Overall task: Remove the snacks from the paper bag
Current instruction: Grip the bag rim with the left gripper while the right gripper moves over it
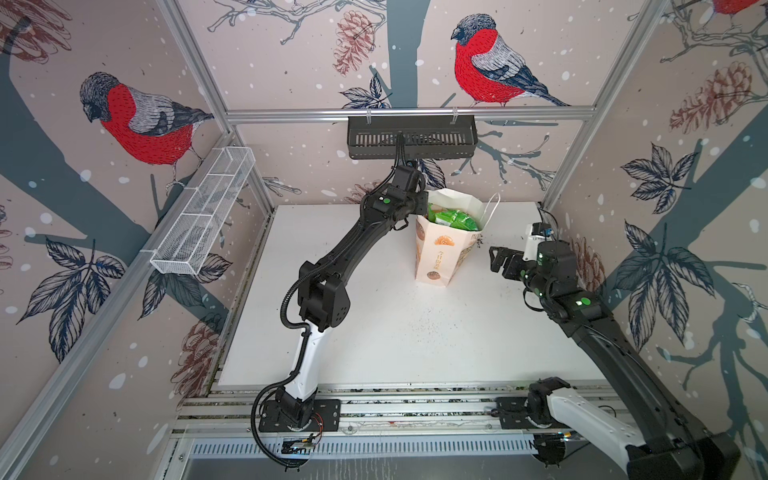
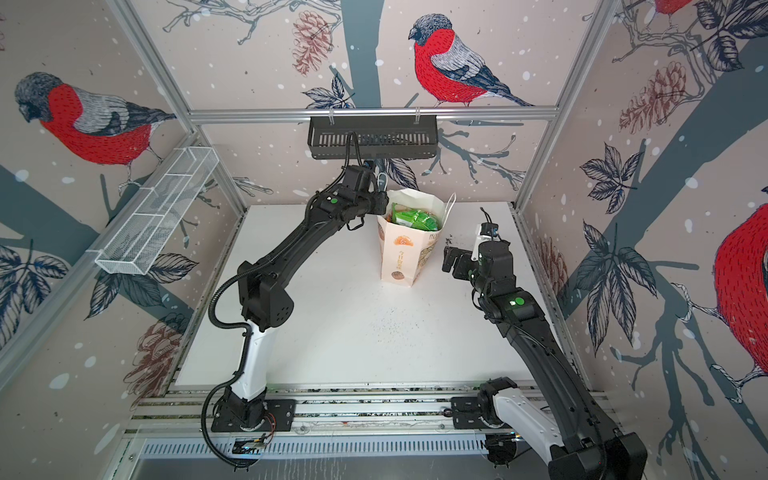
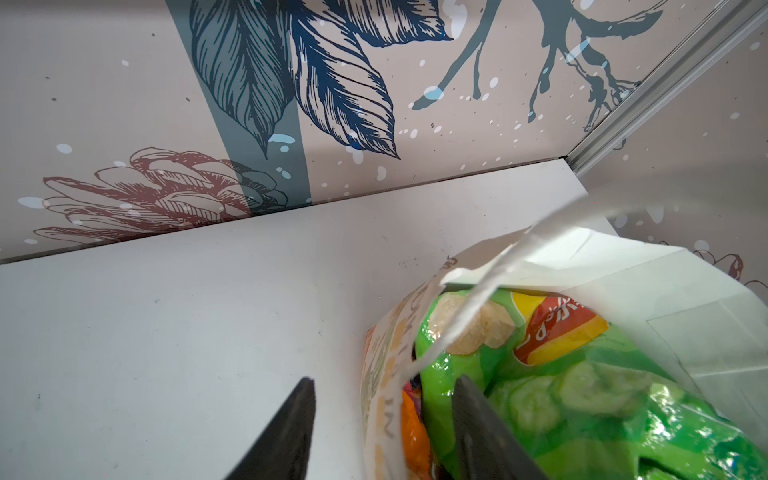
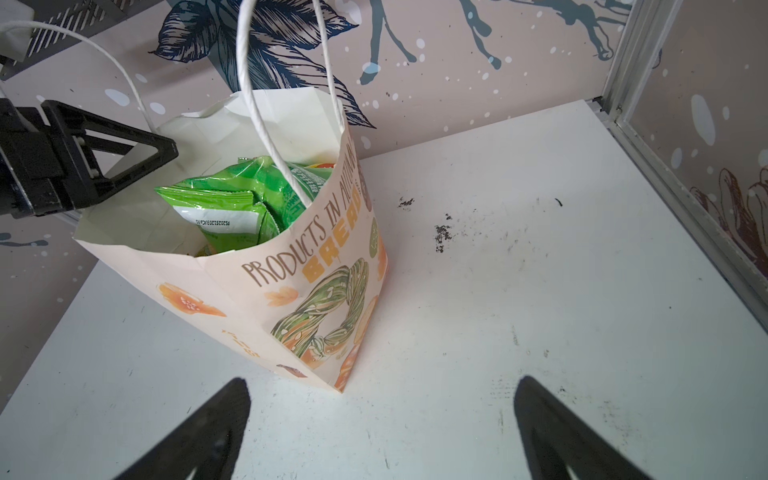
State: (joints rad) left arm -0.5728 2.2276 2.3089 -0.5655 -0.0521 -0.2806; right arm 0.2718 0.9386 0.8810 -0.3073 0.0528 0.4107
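Note:
The paper bag (image 1: 440,259) (image 2: 402,259) stands upright at the back of the white table, its mouth open and cord handles up. A large green packet (image 1: 453,219) (image 4: 232,199) fills the top of the bag, and an orange packet (image 3: 413,428) is wedged beside it against the wall. My left gripper (image 3: 384,380) is open and straddles the bag's left wall (image 3: 380,365), one finger outside and the other inside against the green packet (image 3: 582,395). My right gripper (image 1: 496,257) (image 4: 382,386) hangs wide open and empty just right of the bag (image 4: 291,291).
A black slotted basket (image 1: 411,139) hangs on the back rail just above the left wrist. A white wire basket (image 1: 203,212) is fixed to the left wall. Dark crumbs (image 4: 442,235) dot the table (image 1: 374,332) right of the bag.

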